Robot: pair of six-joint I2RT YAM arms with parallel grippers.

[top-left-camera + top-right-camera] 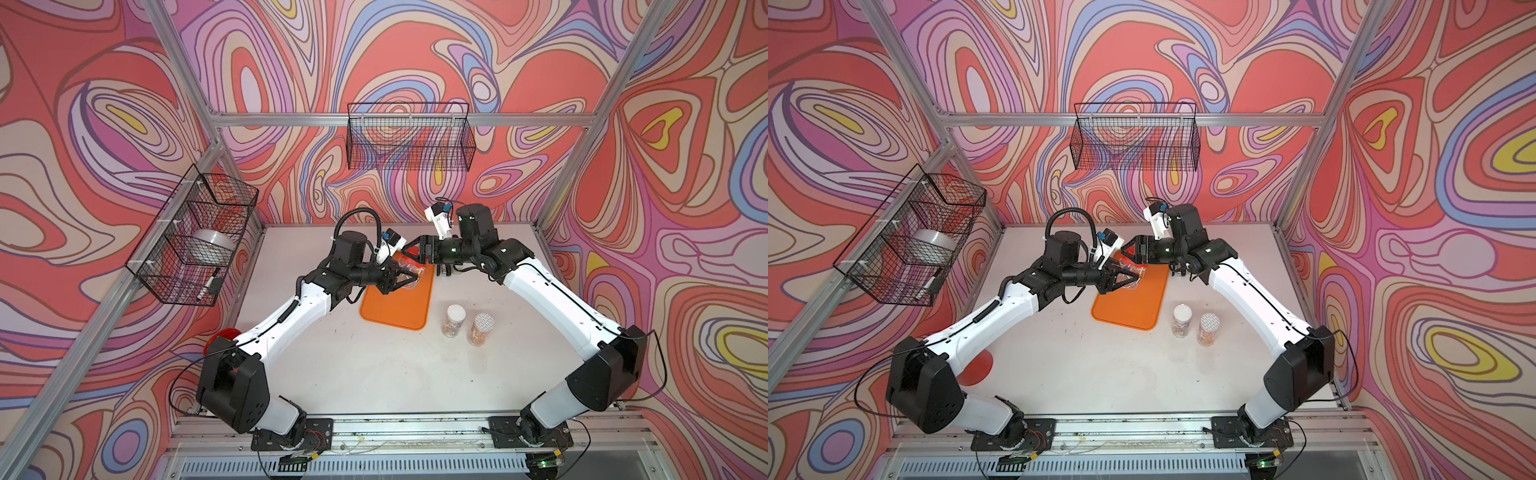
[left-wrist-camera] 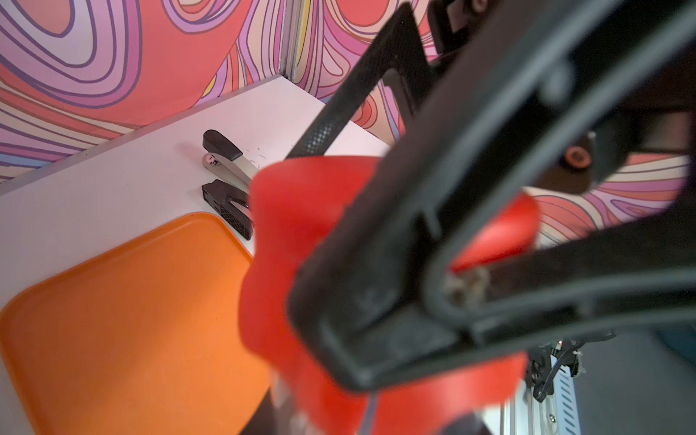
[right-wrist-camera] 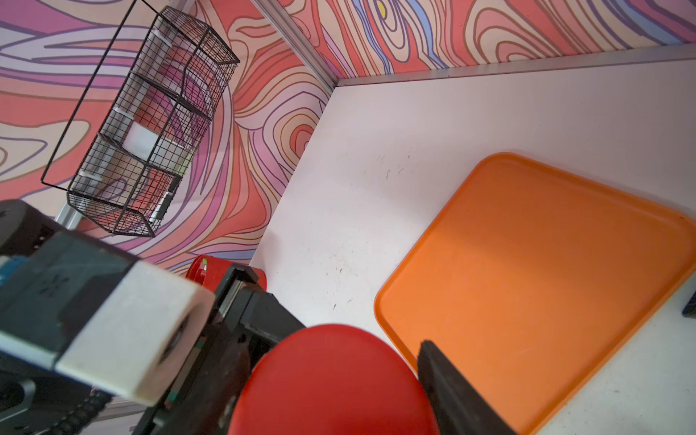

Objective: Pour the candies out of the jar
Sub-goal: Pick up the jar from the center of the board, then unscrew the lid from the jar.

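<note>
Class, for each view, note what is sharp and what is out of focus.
Left wrist view: red lid blurred up close, stapler and orange tray sharp. Right wrist view: lid blurred too, tray and wire basket sharp. Both top views: in focus throughout, evenly lit.

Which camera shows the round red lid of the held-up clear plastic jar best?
The right wrist view: the round red lid fills its foreground, blurred but face-on. The left wrist view shows it large but blurred, partly behind fingers. In both top views it is only a small red patch.
</note>
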